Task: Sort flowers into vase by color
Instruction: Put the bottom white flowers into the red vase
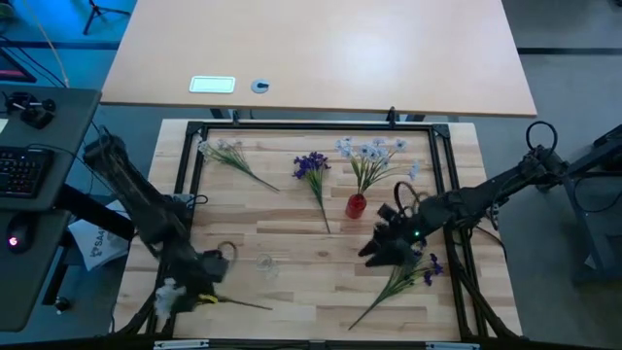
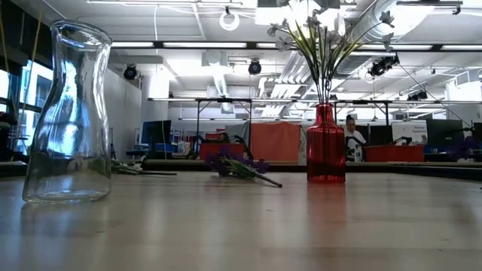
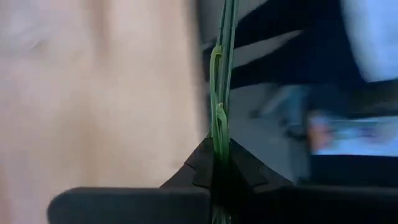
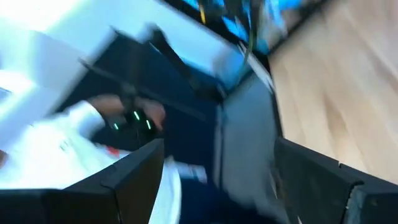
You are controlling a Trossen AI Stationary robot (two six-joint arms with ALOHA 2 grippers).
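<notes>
Sorting partly complete: one pale sprig housed, one in the grasp, three still loose.

A pale sprig (image 1: pixel 372 160) already stands in the red vase (image 1: pixel 356 205) right of centre; the clear vase (image 1: pixel 264 263) at near centre appears empty. The left gripper (image 1: pixel 206 282), at the near-left corner of the worktop (image 1: pixel 292 243), has its jaws clamped on the thin green stem (image 3: pixel 221 99) of a white-blossomed sprig (image 1: pixel 171 292). The right gripper (image 1: pixel 377 253), jaws apart and empty, moves high above a purple sprig (image 1: pixel 413 272) lying at the near right. A second purple sprig (image 1: pixel 313 175) lies at far centre and a pale one (image 1: pixel 228 156) at far left, both unsorted.
</notes>
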